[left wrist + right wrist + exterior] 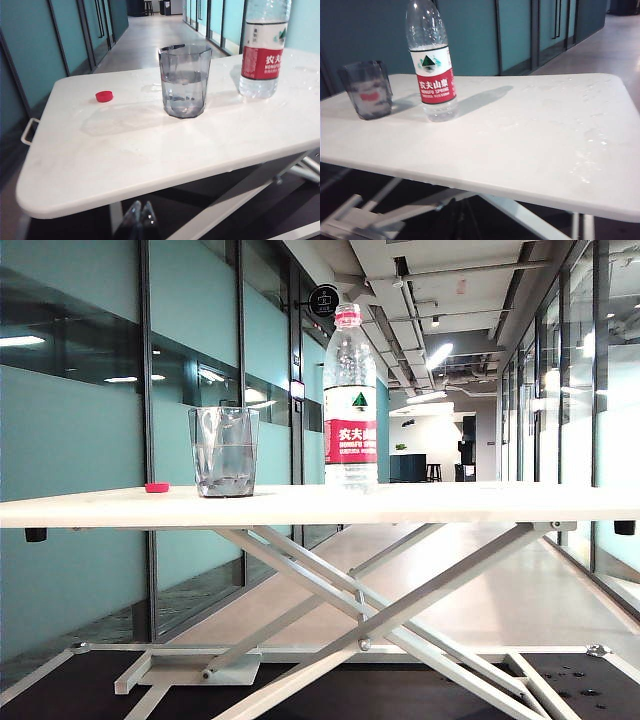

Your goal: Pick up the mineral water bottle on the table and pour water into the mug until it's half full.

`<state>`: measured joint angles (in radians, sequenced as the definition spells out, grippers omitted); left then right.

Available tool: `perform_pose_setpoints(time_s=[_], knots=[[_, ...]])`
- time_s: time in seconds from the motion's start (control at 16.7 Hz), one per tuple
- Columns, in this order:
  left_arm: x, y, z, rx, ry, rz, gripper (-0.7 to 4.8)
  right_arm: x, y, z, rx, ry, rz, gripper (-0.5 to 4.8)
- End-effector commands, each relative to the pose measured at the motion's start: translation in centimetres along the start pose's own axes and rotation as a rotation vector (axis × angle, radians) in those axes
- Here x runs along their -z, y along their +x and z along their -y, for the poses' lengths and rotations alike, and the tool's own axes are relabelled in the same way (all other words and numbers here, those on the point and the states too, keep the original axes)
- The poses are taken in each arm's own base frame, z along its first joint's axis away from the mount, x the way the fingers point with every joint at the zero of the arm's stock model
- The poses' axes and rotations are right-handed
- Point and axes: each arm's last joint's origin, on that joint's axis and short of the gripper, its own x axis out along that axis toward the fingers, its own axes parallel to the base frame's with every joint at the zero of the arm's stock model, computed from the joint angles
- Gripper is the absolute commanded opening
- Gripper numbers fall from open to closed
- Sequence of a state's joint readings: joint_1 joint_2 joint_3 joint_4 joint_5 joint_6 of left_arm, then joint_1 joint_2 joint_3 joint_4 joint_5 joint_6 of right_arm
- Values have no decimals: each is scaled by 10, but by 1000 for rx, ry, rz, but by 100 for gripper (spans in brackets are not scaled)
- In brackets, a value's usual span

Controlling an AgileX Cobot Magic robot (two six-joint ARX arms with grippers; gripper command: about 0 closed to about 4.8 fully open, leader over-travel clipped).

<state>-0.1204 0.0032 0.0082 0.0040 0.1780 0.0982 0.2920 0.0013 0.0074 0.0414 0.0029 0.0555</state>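
Note:
The mineral water bottle stands upright on the white table, red label facing out, with no cap on its neck. Just to its left stands the mug, a clear greyish tumbler with water about halfway up. Neither arm shows in the exterior view. My left gripper is held a little higher than the tabletop, fingertips pressed together, holding nothing. My right gripper is a dark blurred shape a little higher than the tabletop, far from the bottle and the mug, also with nothing in it.
A small red cap lies flat on the table to the left of the mug. Water drops and wet patches mark the tabletop to the right of the bottle. White scissor legs cross beneath. Glass corridor walls stand behind.

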Motion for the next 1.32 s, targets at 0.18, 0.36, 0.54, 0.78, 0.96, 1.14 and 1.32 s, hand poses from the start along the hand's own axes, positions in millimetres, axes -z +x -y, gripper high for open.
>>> perform_pose_setpoints(time_s=[0.18, 0.36, 0.54, 0.78, 0.96, 1.14, 1.32], knots=[[-9, 0, -2, -59, 13, 86, -5, 0, -1, 14, 67, -35, 2, -8], [-11, -1, -2, -61, 29, 103, -5, -2, -4, 25, 148, -44, 16, -8], [-11, -1, -3, -75, 41, 101, -5, -5, -5, 28, 181, -51, 42, -8], [-11, -1, -3, -77, 40, 98, -5, -4, -4, 28, 178, -50, 36, -8], [-11, -1, -3, -76, 40, 98, -5, -4, -5, 28, 182, -50, 36, -8], [-11, -1, -3, -77, 40, 98, -5, -4, -5, 28, 182, -50, 36, -8], [-11, -1, -3, -76, 40, 98, -5, -4, -5, 28, 182, -50, 36, -8]])
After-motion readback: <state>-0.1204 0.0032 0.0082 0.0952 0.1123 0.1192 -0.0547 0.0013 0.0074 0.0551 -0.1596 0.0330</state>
